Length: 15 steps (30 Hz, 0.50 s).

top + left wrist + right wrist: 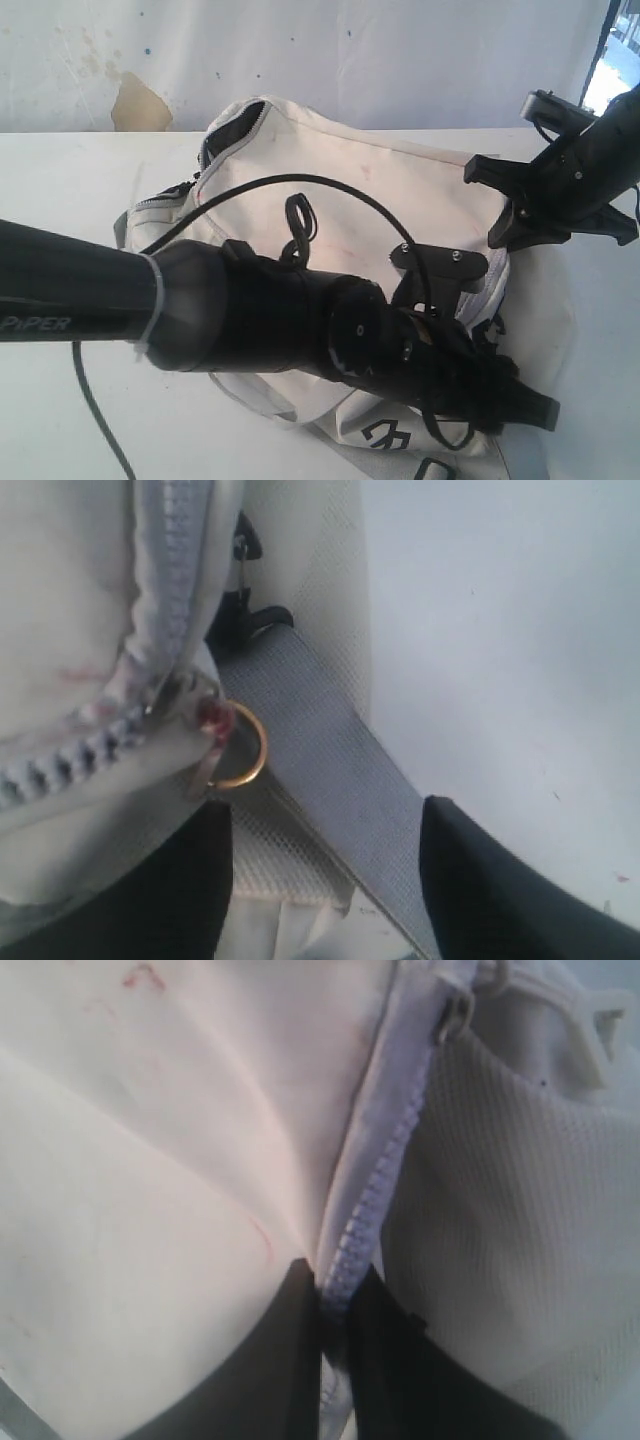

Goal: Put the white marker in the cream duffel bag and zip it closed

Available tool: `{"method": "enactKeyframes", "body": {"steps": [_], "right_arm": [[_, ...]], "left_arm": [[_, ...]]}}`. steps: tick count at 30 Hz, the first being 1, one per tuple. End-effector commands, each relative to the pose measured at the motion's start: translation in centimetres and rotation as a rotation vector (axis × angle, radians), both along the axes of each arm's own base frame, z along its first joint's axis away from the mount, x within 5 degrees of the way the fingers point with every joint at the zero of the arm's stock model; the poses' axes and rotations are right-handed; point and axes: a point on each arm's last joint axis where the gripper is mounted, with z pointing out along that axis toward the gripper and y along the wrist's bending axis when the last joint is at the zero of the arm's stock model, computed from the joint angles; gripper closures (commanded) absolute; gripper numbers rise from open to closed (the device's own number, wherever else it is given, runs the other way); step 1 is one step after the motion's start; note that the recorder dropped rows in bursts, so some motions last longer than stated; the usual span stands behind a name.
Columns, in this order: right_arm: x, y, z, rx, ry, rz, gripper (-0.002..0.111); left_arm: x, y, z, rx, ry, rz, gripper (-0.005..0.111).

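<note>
The cream duffel bag [340,190] lies across the white table, its far-left end gaping open [232,135]. The white marker is not in view. My right gripper [335,1305] is shut on the bag's grey zipper seam [385,1185], at the bag's right end [503,222]. My left gripper [325,880] stands open at the bag's near right end [520,400]. Between its dark fingers [505,890] lie the grey webbing strap [330,770] and cream mesh. A gold ring zipper pull [242,752] sits just beyond them, untouched.
My left arm [200,300] crosses the front of the exterior view and hides the bag's near side. A black cable [300,180] loops over the bag. A white backdrop [350,50] stands behind the table. Bare tabletop [500,630] lies beside the strap.
</note>
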Motion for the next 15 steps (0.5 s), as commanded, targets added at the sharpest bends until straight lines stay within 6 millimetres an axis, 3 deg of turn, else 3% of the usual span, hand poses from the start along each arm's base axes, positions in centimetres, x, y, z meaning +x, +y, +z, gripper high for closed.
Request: {"method": "enactKeyframes", "body": {"steps": [1, 9, 15], "right_arm": [[-0.2, -0.1, -0.2, -0.017, 0.018, 0.017, 0.108], [-0.2, -0.1, -0.2, -0.017, 0.016, 0.016, 0.108], [-0.2, -0.1, -0.2, -0.018, 0.012, 0.015, 0.108]], "left_arm": [[0.4, -1.1, -0.5, 0.009, 0.0, -0.022, 0.048], [1.5, -1.1, -1.1, 0.126, 0.093, -0.063, 0.048], [1.9, -1.3, 1.3, 0.267, 0.125, -0.084, 0.048]]}}
